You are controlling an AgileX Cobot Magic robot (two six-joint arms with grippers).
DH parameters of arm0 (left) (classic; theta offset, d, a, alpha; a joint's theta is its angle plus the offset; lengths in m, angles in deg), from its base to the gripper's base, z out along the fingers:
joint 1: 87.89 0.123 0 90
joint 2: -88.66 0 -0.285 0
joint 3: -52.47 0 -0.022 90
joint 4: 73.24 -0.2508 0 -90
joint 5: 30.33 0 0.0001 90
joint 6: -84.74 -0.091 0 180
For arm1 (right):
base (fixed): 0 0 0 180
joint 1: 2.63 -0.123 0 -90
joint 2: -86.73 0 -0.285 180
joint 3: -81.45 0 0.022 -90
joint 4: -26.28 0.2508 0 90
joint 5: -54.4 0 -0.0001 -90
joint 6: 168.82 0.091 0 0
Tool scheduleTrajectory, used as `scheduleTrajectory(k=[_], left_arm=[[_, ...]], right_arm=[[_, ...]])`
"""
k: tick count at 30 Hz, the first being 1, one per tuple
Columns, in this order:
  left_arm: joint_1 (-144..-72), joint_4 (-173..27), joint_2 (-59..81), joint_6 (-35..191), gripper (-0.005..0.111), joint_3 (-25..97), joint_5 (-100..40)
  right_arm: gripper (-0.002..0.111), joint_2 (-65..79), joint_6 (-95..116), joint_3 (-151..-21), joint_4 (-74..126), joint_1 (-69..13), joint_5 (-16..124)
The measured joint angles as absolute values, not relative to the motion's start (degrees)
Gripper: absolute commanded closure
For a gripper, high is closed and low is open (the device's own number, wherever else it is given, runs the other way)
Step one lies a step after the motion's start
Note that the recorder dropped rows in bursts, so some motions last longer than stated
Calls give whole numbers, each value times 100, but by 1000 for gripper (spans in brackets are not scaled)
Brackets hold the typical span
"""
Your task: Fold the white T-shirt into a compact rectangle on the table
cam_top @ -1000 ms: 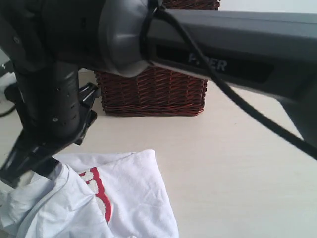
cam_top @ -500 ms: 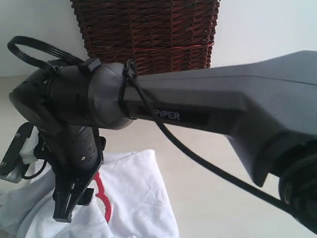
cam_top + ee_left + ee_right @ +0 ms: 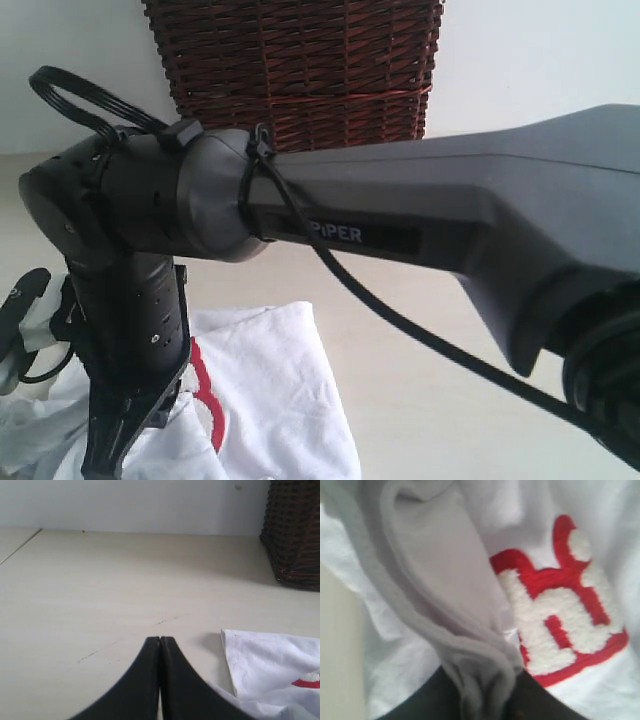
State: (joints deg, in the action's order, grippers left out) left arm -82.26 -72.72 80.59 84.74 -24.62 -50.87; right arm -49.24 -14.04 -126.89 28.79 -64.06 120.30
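Observation:
The white T-shirt [image 3: 270, 400] lies crumpled on the table [image 3: 450, 330] at the lower left, with red-outlined fuzzy lettering [image 3: 560, 625] showing. My right arm reaches across from the right, and my right gripper [image 3: 105, 455] points down into the cloth. In the right wrist view the right gripper [image 3: 485, 695] is shut on a bunched fold of the shirt [image 3: 470, 650]. My left gripper [image 3: 160, 639] is shut with nothing in it, well above the bare table, and a shirt corner [image 3: 270, 665] lies below it to one side.
A dark brown wicker basket [image 3: 300, 70] stands at the back of the table, also in the left wrist view as the basket [image 3: 295, 535]. The right arm's black cable [image 3: 400, 320] hangs over the table. A pale wall stands behind.
My right gripper has come down into the shirt, and its jaws have closed from wide open onto a fold of cloth. The left gripper stays shut.

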Motion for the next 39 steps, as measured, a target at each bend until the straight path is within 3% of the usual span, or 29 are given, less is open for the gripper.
scheduleTrajectory(k=[9,16,19,32,39], left_arm=[[-8226,-7272,8059,8474,107,-2462,-5087],[-8226,-7272,8059,8474,107,-2462,-5087],[-8226,-7272,8059,8474,107,-2462,-5087],[-8226,-7272,8059,8474,107,-2462,-5087],[-8226,-7272,8059,8474,107,-2462,-5087]], right_arm=[[106,-4376,-1988,-12689,3991,-6741,12384],[66,-4330,-1849,-12622,4000,-7347,12436],[56,-4330,-1799,-12592,3978,-7525,12436],[55,-4514,-1059,-12592,3202,-7762,12449],[47,-5039,-1173,-12592,3040,-8062,12449]])
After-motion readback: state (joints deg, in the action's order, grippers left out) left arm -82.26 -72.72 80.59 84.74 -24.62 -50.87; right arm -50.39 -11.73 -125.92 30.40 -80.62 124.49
